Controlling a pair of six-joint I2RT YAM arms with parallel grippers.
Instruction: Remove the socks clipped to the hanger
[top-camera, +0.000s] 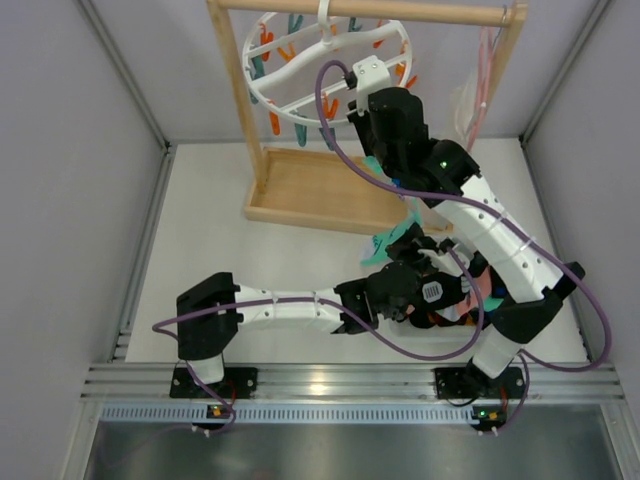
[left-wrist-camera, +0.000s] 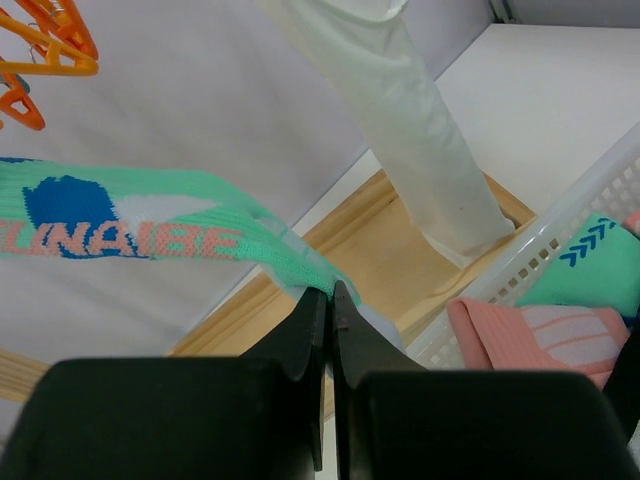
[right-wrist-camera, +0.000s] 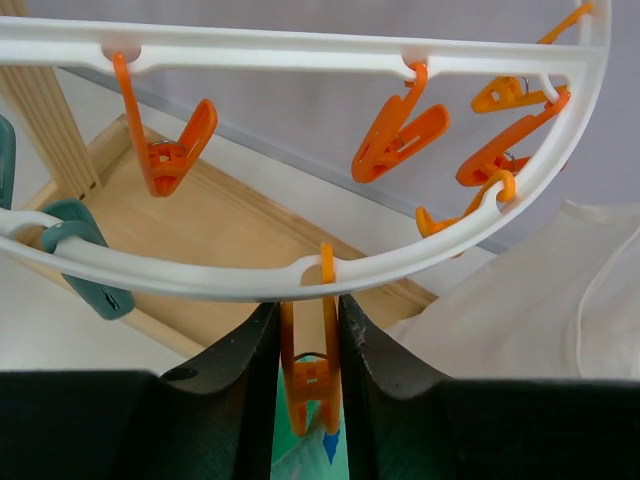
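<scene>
1. Two grips are in play. The right fingers (right-wrist-camera: 305, 330) are pressed against both sides of an orange clothespin (right-wrist-camera: 312, 385) hanging at 6 o'clock on the hanger (right-wrist-camera: 200, 280) ring. The left fingers (left-wrist-camera: 330, 310) are clamped together on one end of the teal sock (left-wrist-camera: 150, 225).
2. A scrap of teal is glimpsed just below that pin, so it is judged to be the one holding the sock; the pin's mouth itself is hidden.
3. The pin's handles should be squeezed fully before any pull is made, or the light ring is likely to be dragged and tilted.
4. Once the mouth is judged open, the sock should be drawn gently down and away, so the knit is not stretched.
5. The white basket (left-wrist-camera: 560, 215), at 3 o'clock from the left fingers and holding pink socks (left-wrist-camera: 520, 335), is the likely drop place. The white garment (left-wrist-camera: 400, 110) should be avoided.
</scene>
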